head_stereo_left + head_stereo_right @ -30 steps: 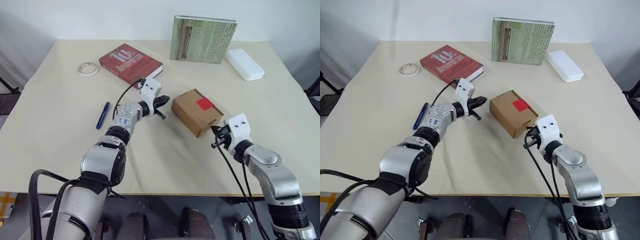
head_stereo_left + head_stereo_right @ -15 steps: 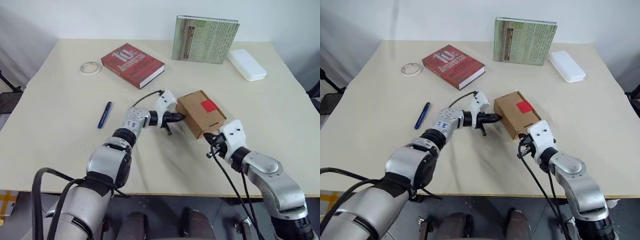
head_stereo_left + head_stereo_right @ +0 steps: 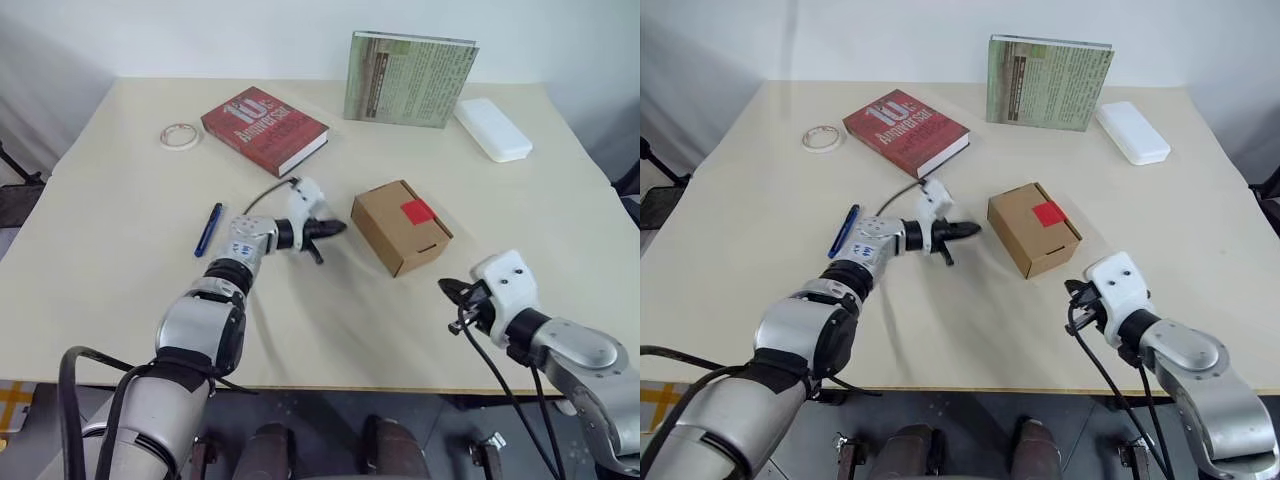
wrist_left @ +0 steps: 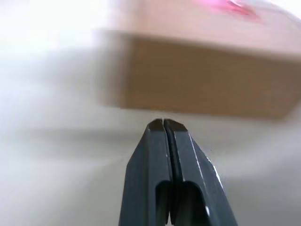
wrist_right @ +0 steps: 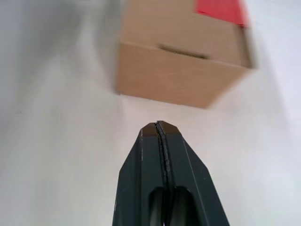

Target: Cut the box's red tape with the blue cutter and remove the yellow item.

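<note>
The brown cardboard box [image 3: 400,225] sits closed near the table's middle, with a small square of red tape [image 3: 416,211] on its top. The blue cutter [image 3: 207,229] lies on the table to the box's left, beyond my left arm. My left gripper [image 3: 337,228] is shut and empty, its tip a short gap left of the box. My right gripper [image 3: 448,292] is shut and empty too, nearer me and to the right of the box, clear of it. Both wrist views show the box [image 5: 183,52] ahead of shut fingers [image 4: 164,141]. The yellow item shows at the bottom left, below the table's front edge.
A red book [image 3: 263,129] and a white tape roll [image 3: 179,134] lie at the back left. A green book [image 3: 410,78] stands upright at the back, with a flat white case [image 3: 492,128] beside it. The table's front edge [image 3: 330,385] runs close below my right gripper.
My left gripper reached the box's left side half a second ago and has now drawn back to the left. My right gripper has pulled away from the box toward me and the right.
</note>
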Robot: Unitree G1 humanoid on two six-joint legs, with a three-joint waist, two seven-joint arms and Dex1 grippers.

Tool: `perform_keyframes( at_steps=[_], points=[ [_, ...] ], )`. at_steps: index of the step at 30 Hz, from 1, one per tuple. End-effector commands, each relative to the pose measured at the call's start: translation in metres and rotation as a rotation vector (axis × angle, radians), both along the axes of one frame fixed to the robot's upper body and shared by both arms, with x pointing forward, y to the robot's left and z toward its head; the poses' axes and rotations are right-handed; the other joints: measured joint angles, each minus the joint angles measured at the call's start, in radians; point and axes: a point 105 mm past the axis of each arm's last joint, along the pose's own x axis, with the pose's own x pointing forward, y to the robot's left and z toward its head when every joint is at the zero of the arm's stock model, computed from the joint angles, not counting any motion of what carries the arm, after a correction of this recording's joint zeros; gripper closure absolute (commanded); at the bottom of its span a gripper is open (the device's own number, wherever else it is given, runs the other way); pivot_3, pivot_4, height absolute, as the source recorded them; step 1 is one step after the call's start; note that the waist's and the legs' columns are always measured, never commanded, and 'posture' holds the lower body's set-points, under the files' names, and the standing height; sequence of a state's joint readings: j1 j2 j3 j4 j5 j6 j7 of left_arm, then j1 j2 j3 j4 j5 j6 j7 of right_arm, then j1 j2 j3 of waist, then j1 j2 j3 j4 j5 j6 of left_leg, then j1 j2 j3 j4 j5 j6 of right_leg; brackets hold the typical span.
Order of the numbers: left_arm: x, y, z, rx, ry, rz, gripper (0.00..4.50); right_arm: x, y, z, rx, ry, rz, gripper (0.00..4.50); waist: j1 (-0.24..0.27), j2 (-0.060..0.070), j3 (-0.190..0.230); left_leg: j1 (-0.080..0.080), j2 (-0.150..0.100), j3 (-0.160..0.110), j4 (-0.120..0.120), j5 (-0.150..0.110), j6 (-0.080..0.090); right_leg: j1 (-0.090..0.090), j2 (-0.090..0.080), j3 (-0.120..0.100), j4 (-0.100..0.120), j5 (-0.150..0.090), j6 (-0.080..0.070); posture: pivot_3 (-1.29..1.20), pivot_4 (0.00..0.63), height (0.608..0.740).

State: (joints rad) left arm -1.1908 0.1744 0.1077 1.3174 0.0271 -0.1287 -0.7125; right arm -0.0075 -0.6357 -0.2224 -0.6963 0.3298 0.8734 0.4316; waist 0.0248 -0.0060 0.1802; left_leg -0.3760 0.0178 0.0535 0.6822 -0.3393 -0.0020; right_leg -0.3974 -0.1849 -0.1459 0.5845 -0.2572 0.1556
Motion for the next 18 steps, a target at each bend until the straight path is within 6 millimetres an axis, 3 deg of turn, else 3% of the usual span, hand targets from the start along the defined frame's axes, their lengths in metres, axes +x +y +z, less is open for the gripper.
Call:
perform_keyframes(
  at_steps=[1,5,9,12,18],
  points=[
    [0.012,-0.002,0.017,-0.045,-0.04,0.124,4.47,0.022,-0.026,0.024,-0.022,-0.141,-0.175,4.5,-0.001,0.0,0.0,0.0,0.0,0.0,0.0,0.0,0.0,0.0,0.0,0.0,0.0,0.0,0.0,0.0,0.15,0.74],
    [0.011,-0.013,0.015,-0.04,-0.036,0.114,4.47,0.05,-0.044,0.028,-0.06,-0.168,-0.245,4.5,0.002,0.0,0.0,0.001,-0.001,0.001,0.0,0.0,0.0,0.0,0.0,0.001,0.0,0.0,0.0,0.0,0.15,0.74],
    [0.004,-0.031,0.01,-0.03,-0.017,0.047,4.47,0.1,-0.056,0.016,-0.148,-0.101,-0.257,4.5,-0.013,0.0,0.0,0.001,-0.001,0.002,0.0,0.0,0.0,0.0,0.0,0.001,0.0,0.0,0.0,0.0,0.15,0.74],
    [-0.003,-0.04,0.003,-0.027,0.017,-0.017,4.47,0.13,-0.049,0.017,-0.144,-0.103,-0.192,4.5,-0.028,0.0,0.0,0.001,0.0,0.002,-0.001,0.0,0.0,0.0,0.0,0.001,0.001,0.0,0.0,0.0,0.15,0.74],
    [-0.018,-0.055,-0.008,-0.02,0.074,-0.156,4.47,0.164,-0.026,0.031,-0.146,-0.093,-0.005,4.5,-0.051,0.0,0.0,0.001,0.0,0.002,-0.003,0.0,0.0,-0.001,0.0,0.0,0.0,0.001,0.001,0.0,0.15,0.74]
  ],
)
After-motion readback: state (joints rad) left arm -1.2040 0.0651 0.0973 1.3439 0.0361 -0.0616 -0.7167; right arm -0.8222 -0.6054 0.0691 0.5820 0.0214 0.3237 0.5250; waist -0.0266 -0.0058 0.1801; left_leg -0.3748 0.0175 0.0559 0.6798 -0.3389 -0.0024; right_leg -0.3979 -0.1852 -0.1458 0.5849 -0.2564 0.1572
